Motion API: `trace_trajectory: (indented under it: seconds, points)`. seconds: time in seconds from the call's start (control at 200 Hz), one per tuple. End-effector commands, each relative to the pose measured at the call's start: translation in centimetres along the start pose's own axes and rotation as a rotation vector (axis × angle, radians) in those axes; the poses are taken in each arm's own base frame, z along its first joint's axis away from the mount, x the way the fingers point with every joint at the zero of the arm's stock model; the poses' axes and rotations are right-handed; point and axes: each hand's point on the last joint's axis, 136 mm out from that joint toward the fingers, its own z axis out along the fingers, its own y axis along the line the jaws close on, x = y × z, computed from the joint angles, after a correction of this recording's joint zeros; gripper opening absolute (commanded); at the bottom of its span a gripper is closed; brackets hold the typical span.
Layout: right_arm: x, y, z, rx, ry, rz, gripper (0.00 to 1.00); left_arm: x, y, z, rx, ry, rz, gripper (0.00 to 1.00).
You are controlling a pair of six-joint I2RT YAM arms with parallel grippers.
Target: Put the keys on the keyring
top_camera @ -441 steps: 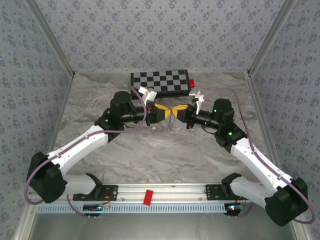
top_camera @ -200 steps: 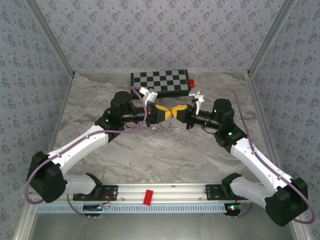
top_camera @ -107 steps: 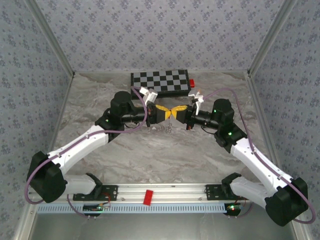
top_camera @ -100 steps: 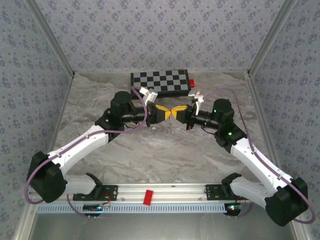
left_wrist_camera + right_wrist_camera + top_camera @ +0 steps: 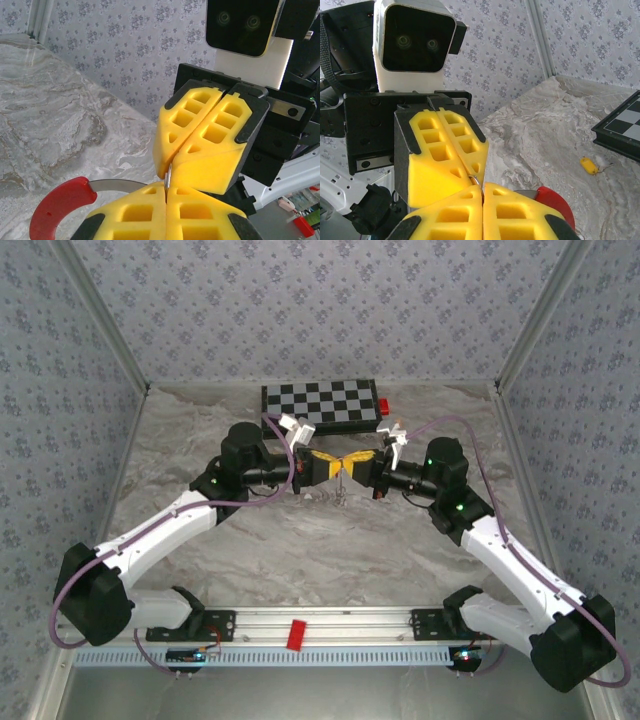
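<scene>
The thin grey metal keyring, a loop with one short bright red curved section, is held up in the air above the middle of the worktop, between the two arms. In the left wrist view its grey wire runs from the red section into the seam of the left pincer, whose yellow honeycomb-moulded fingers are clenched on it. The same strip of wire goes on upward into the tip of the right pincer, whose yellow fingers are pressed together around it as well. The two pincers meet tip to tip, touching or nearly so.

From the right wrist the wire shows as a small bright loop where the right pincer meets the left pincer, with the red section just beside its own fingers.

A tiny yellow-orange key lies flat on the marbled grey worktop, well apart from the keyring and near the edge of a black-and-white chessboard.

From above, the left pincer and right pincer join just in front of that chessboard, which lies at the far side and has a small red block at its right end.
</scene>
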Motion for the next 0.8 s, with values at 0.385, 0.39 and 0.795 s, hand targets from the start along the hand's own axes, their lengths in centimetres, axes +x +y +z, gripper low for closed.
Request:
trace_trajectory:
  seconds: [0.385, 0.39, 0.795]
  points:
    - [-0.7, -2.7, -4.1, 0.237, -0.11, 0.02, 0.59, -2.2, -2.3, -0.9, 0.032, -0.051, 0.091, 0.0]
    - [-0.7, -2.7, -4.1, 0.238, -0.11, 0.021, 0.6, -2.2, -2.3, -0.9, 0.031, -0.051, 0.091, 0.0]
    - [0.2, -6.1, -4.2, 0.382, -0.093, 0.067, 1.0, -2.2, -0.2, -2.3, -0.15, -0.075, 0.095, 0.0]
